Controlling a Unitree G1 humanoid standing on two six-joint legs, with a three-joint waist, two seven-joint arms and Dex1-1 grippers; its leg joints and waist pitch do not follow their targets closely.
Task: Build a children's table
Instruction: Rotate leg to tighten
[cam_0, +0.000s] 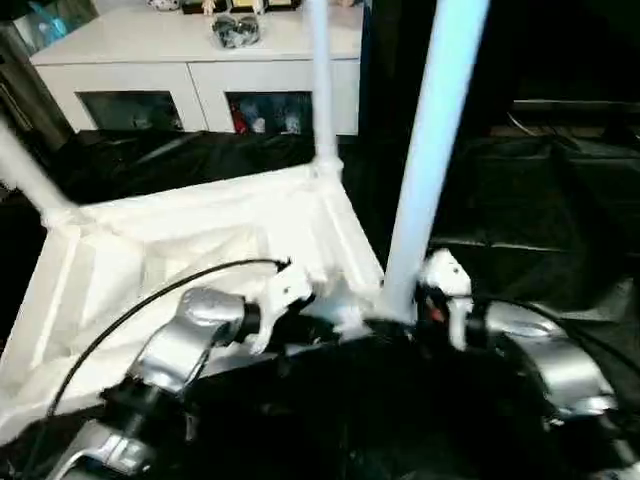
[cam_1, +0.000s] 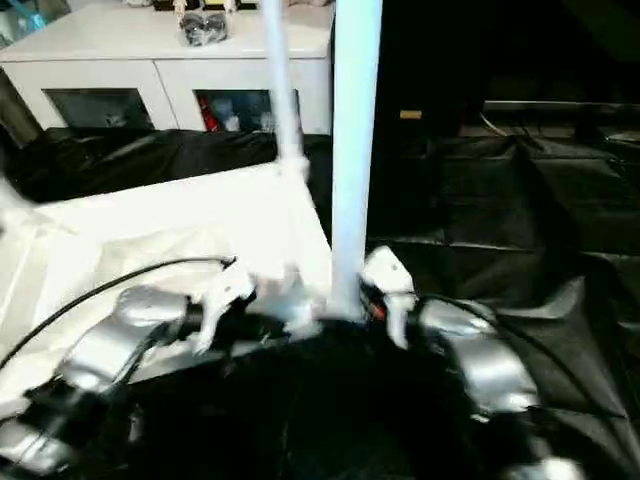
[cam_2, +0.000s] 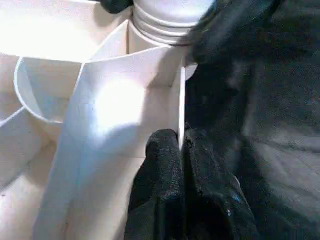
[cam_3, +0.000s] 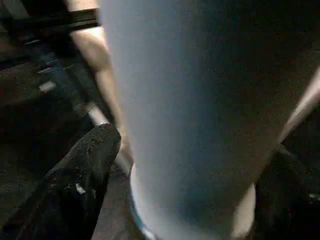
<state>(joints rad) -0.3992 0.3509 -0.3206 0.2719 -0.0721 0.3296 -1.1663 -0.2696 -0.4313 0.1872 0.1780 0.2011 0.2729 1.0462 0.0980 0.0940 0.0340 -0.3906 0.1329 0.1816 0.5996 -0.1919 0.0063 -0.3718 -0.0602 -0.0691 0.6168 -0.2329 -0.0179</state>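
Right jaws (cam_3: 175, 200) clamp leg (cam_0: 432, 150); left jaws (cam_2: 182, 150) pinch tabletop (cam_0: 180, 240) rib

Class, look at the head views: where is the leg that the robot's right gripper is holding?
The leg stands upright at the tabletop's near right corner, its base between the right gripper and the left gripper.

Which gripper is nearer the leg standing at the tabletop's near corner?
Right. The right gripper is around that leg; the left gripper pinches the tabletop rim beside it.
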